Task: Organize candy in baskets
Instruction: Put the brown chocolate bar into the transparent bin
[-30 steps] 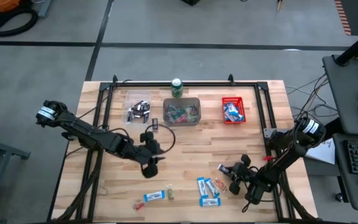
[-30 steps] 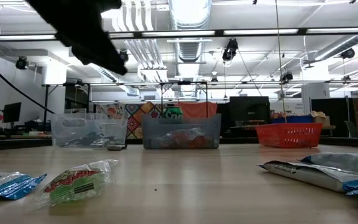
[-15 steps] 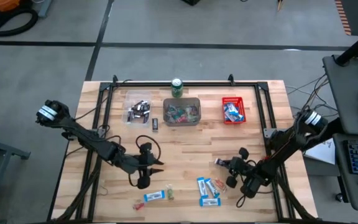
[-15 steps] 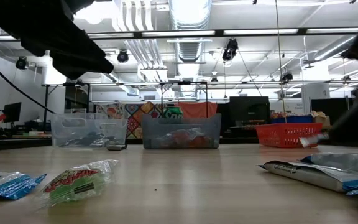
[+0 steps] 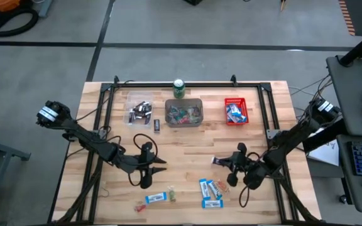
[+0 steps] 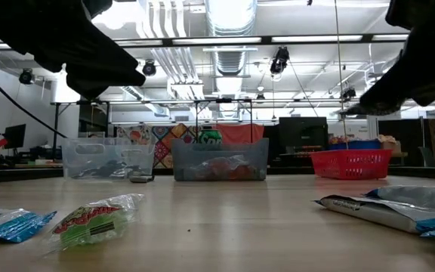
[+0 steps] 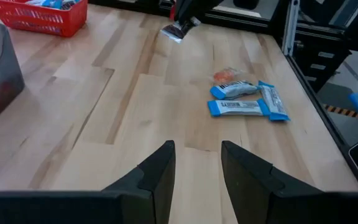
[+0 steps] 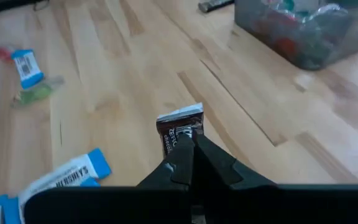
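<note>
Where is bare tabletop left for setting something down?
Free: the wood between the grey bin and the blue bars, and below the red basket. Crowded: the front edge, with the blue bars and a green sweet, and the back row of bins.

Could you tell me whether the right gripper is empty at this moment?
No, the right gripper is shut on a dark brown mini bar, whose wrapper sticks out beyond its fingertips in the right wrist view.
</note>
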Tool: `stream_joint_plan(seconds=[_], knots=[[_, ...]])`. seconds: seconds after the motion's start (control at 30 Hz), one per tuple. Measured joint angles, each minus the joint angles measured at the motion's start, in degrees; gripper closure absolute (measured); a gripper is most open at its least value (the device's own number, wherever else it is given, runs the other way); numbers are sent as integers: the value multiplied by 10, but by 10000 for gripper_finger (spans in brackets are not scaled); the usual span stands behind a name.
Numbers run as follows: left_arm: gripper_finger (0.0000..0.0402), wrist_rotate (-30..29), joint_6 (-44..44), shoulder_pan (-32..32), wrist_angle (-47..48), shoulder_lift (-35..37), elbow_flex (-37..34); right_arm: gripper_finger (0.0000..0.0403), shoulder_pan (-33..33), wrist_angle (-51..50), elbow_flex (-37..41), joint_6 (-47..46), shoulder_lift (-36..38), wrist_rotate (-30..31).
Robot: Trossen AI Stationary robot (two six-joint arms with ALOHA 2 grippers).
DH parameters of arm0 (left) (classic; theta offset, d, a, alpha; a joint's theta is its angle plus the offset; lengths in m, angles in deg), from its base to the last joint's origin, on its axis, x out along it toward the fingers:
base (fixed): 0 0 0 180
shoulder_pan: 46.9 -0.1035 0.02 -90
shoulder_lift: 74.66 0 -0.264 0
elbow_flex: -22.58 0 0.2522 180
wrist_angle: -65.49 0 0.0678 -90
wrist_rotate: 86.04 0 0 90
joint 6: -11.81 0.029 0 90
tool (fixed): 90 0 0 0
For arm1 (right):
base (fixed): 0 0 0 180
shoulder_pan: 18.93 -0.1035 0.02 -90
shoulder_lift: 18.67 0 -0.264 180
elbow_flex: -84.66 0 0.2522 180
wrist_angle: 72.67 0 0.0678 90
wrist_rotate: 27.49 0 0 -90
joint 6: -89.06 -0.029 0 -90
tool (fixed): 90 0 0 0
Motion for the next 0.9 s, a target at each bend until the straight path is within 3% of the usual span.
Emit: stream_joint_plan(seconds=[0.17,0.37,0.67,0.9], knots=[[288,-16,20,0,-19,0,3,396,12,43,0,45,0,-7],[287,-114,29,-1,-47,0,9,395,40,164,0,190,0,-11],[251,-114,35,0,-68,-2,9,395,110,325,0,389,-6,-90],[226,-113,45,0,-156,-72,9,394,169,468,1,467,-74,-185]])
